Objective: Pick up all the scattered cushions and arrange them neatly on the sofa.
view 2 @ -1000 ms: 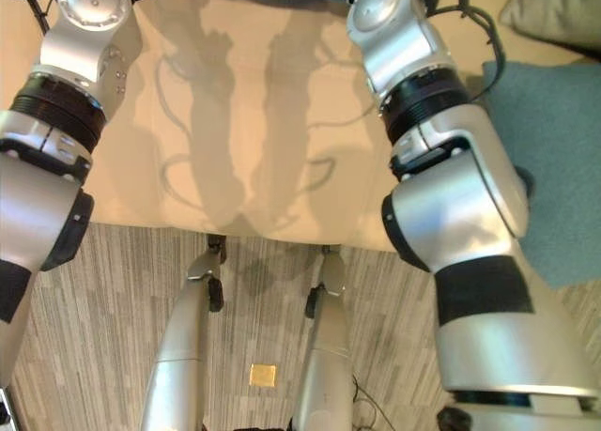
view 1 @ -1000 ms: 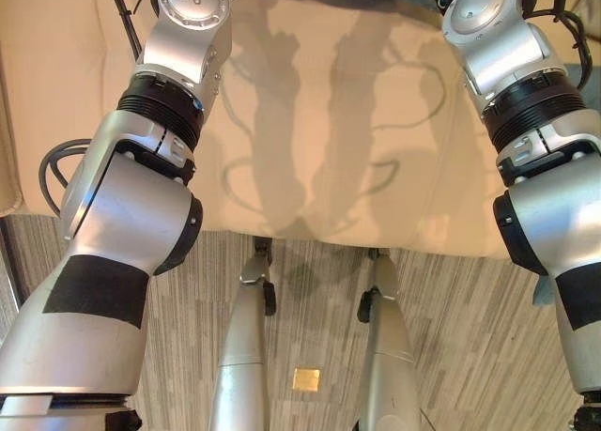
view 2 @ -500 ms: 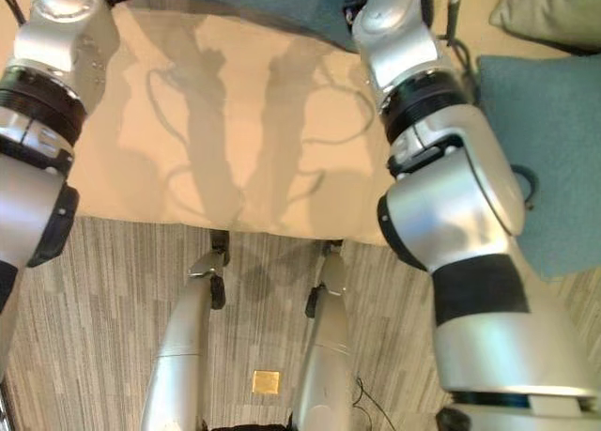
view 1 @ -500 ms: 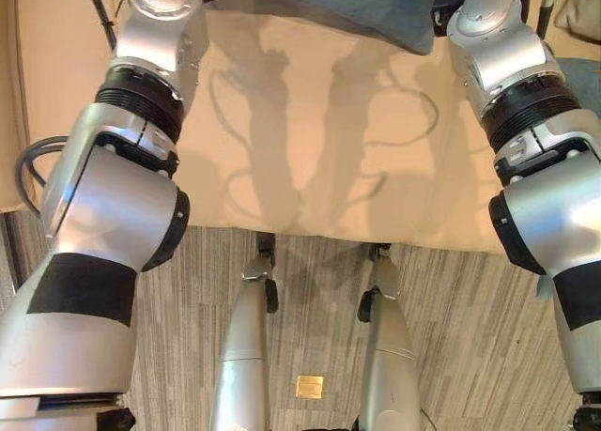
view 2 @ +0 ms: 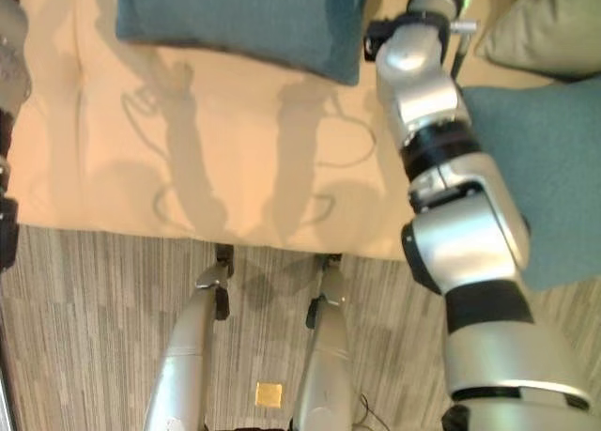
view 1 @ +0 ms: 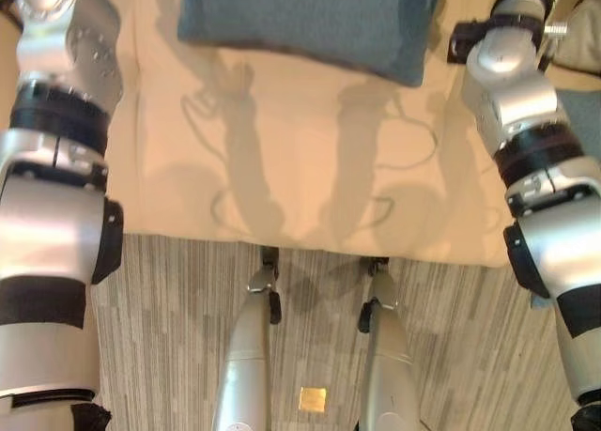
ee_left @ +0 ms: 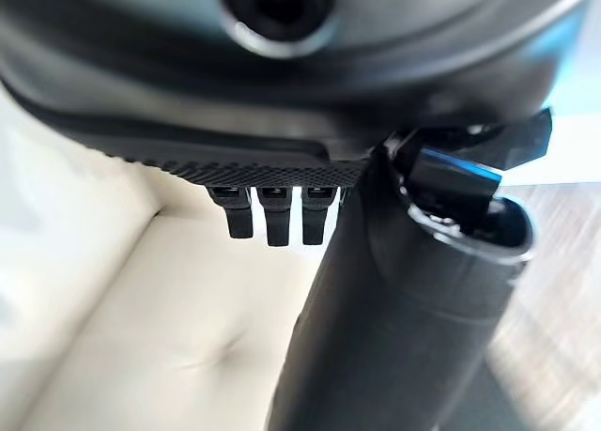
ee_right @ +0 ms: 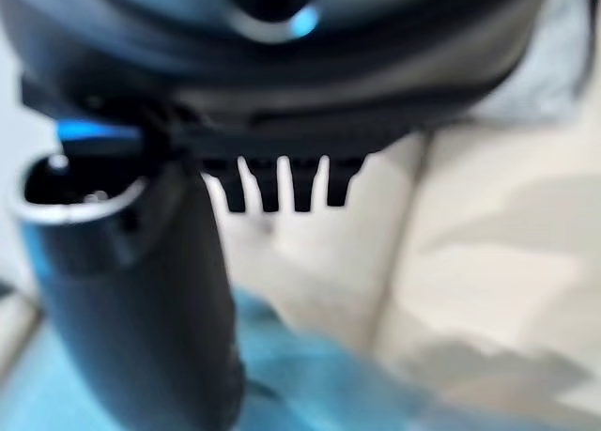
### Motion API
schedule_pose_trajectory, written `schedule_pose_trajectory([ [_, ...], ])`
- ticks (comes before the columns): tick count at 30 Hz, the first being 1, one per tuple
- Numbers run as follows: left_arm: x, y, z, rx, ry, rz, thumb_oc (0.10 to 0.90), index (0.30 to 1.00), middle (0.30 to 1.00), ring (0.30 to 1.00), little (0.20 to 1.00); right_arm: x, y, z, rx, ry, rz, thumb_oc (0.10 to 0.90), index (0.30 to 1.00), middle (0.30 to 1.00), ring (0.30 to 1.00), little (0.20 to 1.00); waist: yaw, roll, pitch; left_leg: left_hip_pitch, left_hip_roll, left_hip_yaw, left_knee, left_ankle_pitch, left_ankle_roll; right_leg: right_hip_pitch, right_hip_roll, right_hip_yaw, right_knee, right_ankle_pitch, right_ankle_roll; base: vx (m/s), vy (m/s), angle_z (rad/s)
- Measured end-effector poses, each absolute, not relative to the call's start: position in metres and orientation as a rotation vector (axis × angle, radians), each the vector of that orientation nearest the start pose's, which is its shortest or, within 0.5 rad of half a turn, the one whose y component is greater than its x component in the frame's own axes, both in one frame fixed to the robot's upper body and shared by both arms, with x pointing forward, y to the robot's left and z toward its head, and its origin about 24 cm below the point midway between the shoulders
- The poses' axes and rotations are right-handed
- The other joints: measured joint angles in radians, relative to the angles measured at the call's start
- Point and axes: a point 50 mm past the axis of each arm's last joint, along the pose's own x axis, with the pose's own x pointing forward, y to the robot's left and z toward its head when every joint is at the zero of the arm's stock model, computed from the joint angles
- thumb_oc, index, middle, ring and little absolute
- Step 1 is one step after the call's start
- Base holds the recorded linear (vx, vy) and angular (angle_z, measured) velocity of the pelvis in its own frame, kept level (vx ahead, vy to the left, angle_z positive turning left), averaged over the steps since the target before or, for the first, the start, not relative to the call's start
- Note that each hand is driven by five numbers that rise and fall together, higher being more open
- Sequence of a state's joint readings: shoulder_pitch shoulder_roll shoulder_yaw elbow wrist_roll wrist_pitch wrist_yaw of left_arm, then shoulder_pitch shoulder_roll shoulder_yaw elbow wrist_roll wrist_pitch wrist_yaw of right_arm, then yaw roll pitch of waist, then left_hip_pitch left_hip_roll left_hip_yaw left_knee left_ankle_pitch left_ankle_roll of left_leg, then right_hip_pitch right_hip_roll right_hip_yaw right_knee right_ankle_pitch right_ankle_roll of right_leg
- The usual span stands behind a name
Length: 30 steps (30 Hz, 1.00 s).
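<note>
Both arms have moved apart, revealing a teal rectangular fabric cushion [view 1: 310, 23] at upper frame on the cream sofa [view 1: 310, 168]; left hand [ee_left: 272, 210] and right hand [ee_right: 282, 182] straight-fingered, empty, likely just released.

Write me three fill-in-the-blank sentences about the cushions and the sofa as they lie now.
1. The teal cushion lies on the ____ sofa seat.
2. The floor in front of the sofa is ____ carpet.
3. Beside the right arm, an olive cushion lies next to a second ____ cushion.

Missing words: cream; striped; teal
</note>
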<state>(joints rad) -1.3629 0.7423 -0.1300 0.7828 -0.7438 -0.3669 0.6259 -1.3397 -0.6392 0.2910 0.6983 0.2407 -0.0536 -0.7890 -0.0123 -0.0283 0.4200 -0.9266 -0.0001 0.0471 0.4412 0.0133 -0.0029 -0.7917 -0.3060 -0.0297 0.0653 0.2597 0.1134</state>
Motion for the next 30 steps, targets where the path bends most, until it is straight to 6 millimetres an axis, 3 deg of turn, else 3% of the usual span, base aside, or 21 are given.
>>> schedule_pose_trajectory([
  [3, 0.334, 0.305, 0.375, -0.459, -0.916, 0.773, 0.800, 0.900, 0.900, 0.900, 0.900, 0.342, -0.238, 0.385, -0.135, -0.941, -0.864, 0.800, 0.900, 0.900, 0.900, 0.900, 0.002, 0.002, 0.001, 0.002, -0.001, -0.006, -0.015, 0.005, -0.003, 0.002, 0.003, -0.006, -0.002, 0.015, 0.007, 0.00, -0.029, 0.05],
  [5, 0.327, 0.320, 0.345, -0.433, -0.912, 0.830, 0.800, 0.900, 0.900, 0.900, 0.900, 0.322, -0.246, 0.378, -0.100, -1.060, -0.905, 0.800, 0.900, 0.900, 0.900, 0.900, 0.002, 0.002, 0.001, 0.020, 0.001, -0.012, -0.035, 0.005, -0.007, 0.012, 0.006, -0.008, -0.003, 0.013, 0.010, 0.02, -0.032, 0.01],
  [6, 0.322, 0.325, 0.320, -0.445, -0.889, 0.836, 0.800, 0.900, 0.900, 0.900, 0.900, 0.312, -0.252, 0.364, -0.102, -1.086, -0.901, 0.800, 0.900, 0.900, 0.900, 0.900, 0.001, 0.002, 0.002, 0.036, 0.004, -0.014, -0.051, 0.006, -0.009, 0.022, 0.008, -0.021, -0.003, 0.013, 0.010, 0.01, -0.061, 0.01],
  [7, 0.321, 0.325, 0.317, -0.449, -0.891, 0.834, 0.800, 0.900, 0.900, 0.900, 0.900, 0.310, -0.252, 0.362, -0.102, -1.092, -0.899, 0.800, 0.900, 0.900, 0.900, 0.900, 0.001, 0.002, 0.002, 0.039, 0.004, -0.014, -0.053, 0.006, -0.009, 0.024, 0.008, -0.022, -0.003, 0.013, 0.011, 0.05, -0.078, 0.03],
  [8, 0.307, 0.327, 0.270, -0.408, -0.845, 0.836, 0.800, 0.900, 0.900, 0.900, 0.900, 0.291, -0.264, 0.321, -0.176, -1.094, -0.890, 0.800, 0.900, 0.900, 0.900, 0.900, 0.003, -0.002, 0.021, 0.107, 0.007, -0.019, -0.087, 0.008, -0.012, 0.078, 0.010, -0.028, -0.003, 0.010, 0.015, 0.03, -0.058, 0.04],
  [9, 0.300, 0.329, 0.245, -0.365, -0.797, 0.846, 0.800, 0.900, 0.900, 0.900, 0.900, 0.284, -0.270, 0.298, -0.231, -1.051, -0.887, 0.800, 0.900, 0.900, 0.900, 0.900, 0.002, -0.006, 0.033, 0.148, 0.008, -0.021, -0.101, 0.008, -0.012, 0.113, 0.011, -0.032, -0.003, 0.008, 0.017, 0.01, -0.036, 0.07],
  [10, 0.288, 0.332, 0.204, -0.334, -0.708, 0.872, 0.800, 0.900, 0.900, 0.900, 0.900, 0.273, -0.283, 0.260, -0.325, -0.947, -0.887, 0.800, 0.900, 0.900, 0.900, 0.900, 0.000, -0.008, 0.036, 0.207, 0.009, -0.028, -0.123, 0.007, -0.012, 0.164, 0.011, -0.041, -0.002, 0.004, 0.022, 0.05, -0.066, 0.06],
  [12, 0.273, 0.338, 0.159, -0.298, -0.574, 0.935, 0.800, 0.900, 0.900, 0.900, 0.900, 0.264, -0.304, 0.214, -0.395, -0.770, -0.933, 0.800, 0.900, 0.900, 0.900, 0.900, 0.000, -0.022, -0.016, 0.236, 0.013, -0.036, -0.138, -0.021, -0.018, 0.184, 0.014, -0.050, 0.010, -0.023, 0.041, 0.12, -0.098, 0.06],
  [13, 0.268, 0.336, 0.151, -0.242, -0.562, 0.909, 0.800, 0.900, 0.900, 0.900, 0.900, 0.252, -0.316, 0.195, -0.416, -0.710, -0.960, 0.800, 0.900, 0.900, 0.900, 0.900, 0.003, -0.046, -0.033, 0.233, 0.001, -0.039, -0.122, -0.032, -0.020, 0.192, -0.003, -0.056, 0.023, -0.087, 0.052, 0.17, -0.080, 0.14],
  [14, 0.264, 0.335, 0.143, -0.167, -0.542, 0.883, 0.800, 0.900, 0.900, 0.900, 0.900, 0.247, -0.322, 0.179, -0.401, -0.650, -0.985, 0.800, 0.900, 0.900, 0.900, 0.900, 0.005, -0.052, -0.037, 0.236, -0.001, -0.046, -0.100, -0.033, -0.025, 0.201, 0.002, -0.055, 0.036, -0.095, 0.064, 0.06, -0.032, 0.22],
  [18, 0.258, 0.328, 0.104, -0.097, -0.387, 0.808, 0.800, 0.900, 0.900, 0.900, 0.900, 0.245, -0.329, 0.142, -0.421, -0.480, -0.938, 0.800, 0.900, 0.900, 0.900, 0.900, 0.000, -0.049, -0.041, 0.307, 0.003, -0.071, -0.099, -0.040, -0.030, 0.257, 0.011, -0.034, 0.102, -0.122, 0.074, 0.06, -0.092, 0.13],
  [20, 0.255, 0.321, 0.083, -0.063, -0.304, 0.744, 0.800, 0.900, 0.900, 0.900, 0.900, 0.240, -0.328, 0.122, -0.374, -0.412, -0.908, 0.800, 0.900, 0.900, 0.900, 0.900, -0.006, -0.045, -0.045, 0.373, 0.009, -0.098, -0.097, -0.057, -0.028, 0.313, 0.016, 0.039, 0.155, -0.182, 0.090, 0.01, -0.180, 0.28],
  [23, 0.240, 0.323, 0.052, -0.025, -0.169, 0.711, 0.800, 0.900, 0.900, 0.900, 0.900, 0.229, -0.326, 0.093, -0.223, -0.307, -0.878, 0.800, 0.900, 0.900, 0.900, 0.900, 0.003, -0.053, -0.087, 0.451, 0.022, -0.122, -0.103, -0.073, -0.057, 0.390, 0.042, 0.122, 0.173, -0.266, 0.099, 0.06, -0.305, 0.16],
  [24, 0.232, 0.324, 0.040, -0.060, -0.129, 0.726, 0.800, 0.900, 0.900, 0.900, 0.900, 0.227, -0.327, 0.088, -0.217, -0.284, -0.863, 0.800, 0.900, 0.900, 0.900, 0.900, 0.001, -0.045, -0.097, 0.485, 0.024, -0.130, -0.115, -0.065, -0.067, 0.435, 0.064, 0.149, 0.149, -0.285, 0.100, 0.00, -0.458, 0.08],
  [26, 0.210, 0.327, 0.011, -0.071, 0.002, 0.757, 0.800, 0.900, 0.900, 0.900, 0.900, 0.225, -0.332, 0.081, -0.186, -0.247, -0.864, 0.800, 0.900, 0.900, 0.900, 0.900, 0.003, -0.015, -0.129, 0.558, 0.078, -0.160, -0.175, -0.047, -0.089, 0.491, 0.114, 0.144, 0.137, -0.295, 0.085, -0.02, -0.481, 0.02],
  [29, 0.193, 0.319, -0.011, -0.098, 0.093, 0.744, 0.800, 0.900, 0.900, 0.900, 0.900, 0.216, -0.337, 0.075, -0.200, -0.213, -0.860, 0.800, 0.900, 0.900, 0.900, 0.900, 0.015, 0.012, -0.147, 0.664, 0.109, -0.175, -0.244, -0.015, -0.121, 0.569, 0.157, 0.137, 0.143, -0.325, 0.064, -0.15, -0.398, 0.07],
  [30, 0.187, 0.314, -0.020, -0.119, 0.135, 0.726, 0.800, 0.900, 0.900, 0.900, 0.900, 0.208, -0.341, 0.069, -0.212, -0.180, -0.857, 0.800, 0.900, 0.900, 0.900, 0.900, 0.021, 0.037, -0.164, 0.701, 0.145, -0.215, -0.266, -0.003, -0.132, 0.616, 0.189, 0.113, 0.146, -0.339, 0.050, -0.21, -0.342, 0.41],
])
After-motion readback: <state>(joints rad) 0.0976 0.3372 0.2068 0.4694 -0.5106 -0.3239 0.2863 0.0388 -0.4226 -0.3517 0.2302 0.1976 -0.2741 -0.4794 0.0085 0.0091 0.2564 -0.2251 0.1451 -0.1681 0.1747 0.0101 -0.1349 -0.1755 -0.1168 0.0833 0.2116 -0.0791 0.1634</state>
